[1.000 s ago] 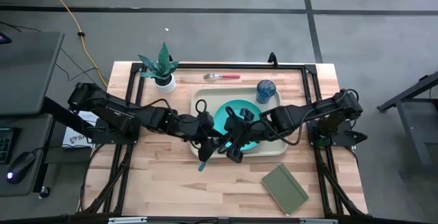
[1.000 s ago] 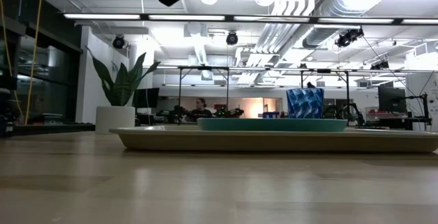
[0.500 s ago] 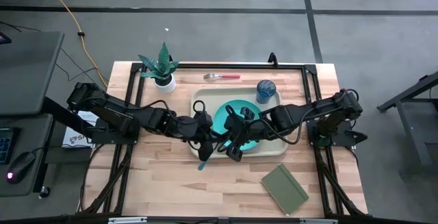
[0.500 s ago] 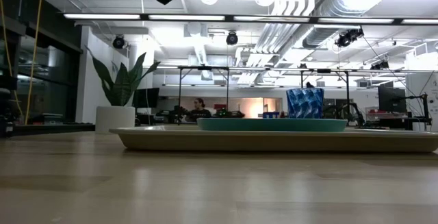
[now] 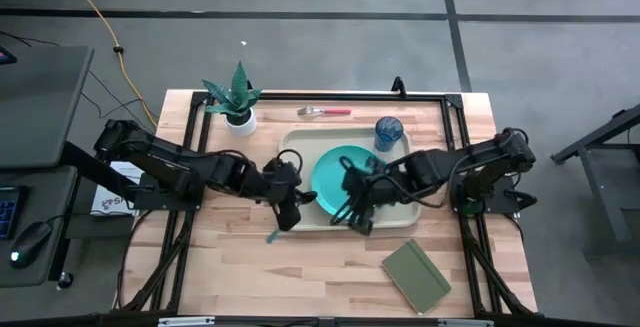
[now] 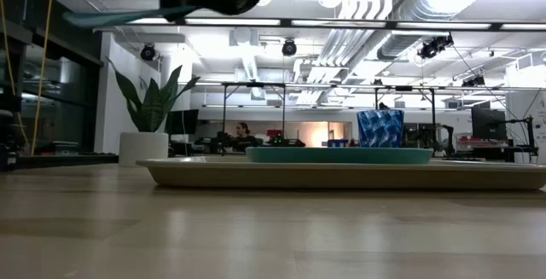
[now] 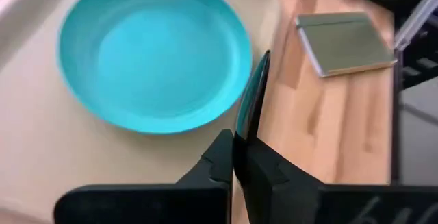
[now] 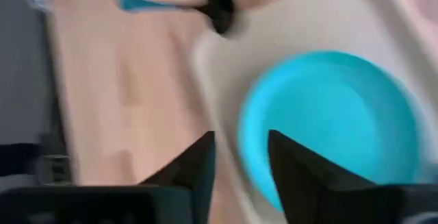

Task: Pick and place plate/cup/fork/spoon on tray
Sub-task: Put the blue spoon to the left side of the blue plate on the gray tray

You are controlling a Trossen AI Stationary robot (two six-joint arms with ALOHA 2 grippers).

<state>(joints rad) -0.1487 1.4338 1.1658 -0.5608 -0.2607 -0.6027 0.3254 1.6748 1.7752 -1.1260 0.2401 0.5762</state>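
**A:** What is lying on the table?

**B:** A large pale beige-olive rectangular tray with rounded corners and a raised rim (image 5: 300, 147) is sitting in the middle of a light wooden table (image 5: 220, 267). A round, flat turquoise plate (image 5: 335, 172) is resting inside the tray. A small blue see-through tumbler, the cup (image 5: 388, 132), is standing at the tray's far right corner.

**A:** Where are the two arms?

**B:** Both are reaching in over the tray's near edge. The left gripper (image 5: 285, 212) is hovering above the tray's near left corner, its fingers pressed together on a slim spoon with a light blue handle (image 5: 272, 237). The handle is sticking out over the bare wood, and the left wrist view is showing the spoon edge-on between the dark fingers (image 7: 222, 162), raised above the table. The right gripper (image 5: 358, 217) is hanging over the tray's near rim, just beside the plate, with its fingers (image 8: 198, 169) standing apart and holding nothing.

**A:** And the fork?

**B:** The slim fork with a silver metal head and a red-pink handle (image 5: 325, 111) is lying on the wood beyond the tray's far edge.

**A:** Anything else?

**B:** A small green plant in a white pot (image 5: 238, 102) is standing at the far left, and a dark green notebook (image 5: 415, 275) is lying near the front right corner.
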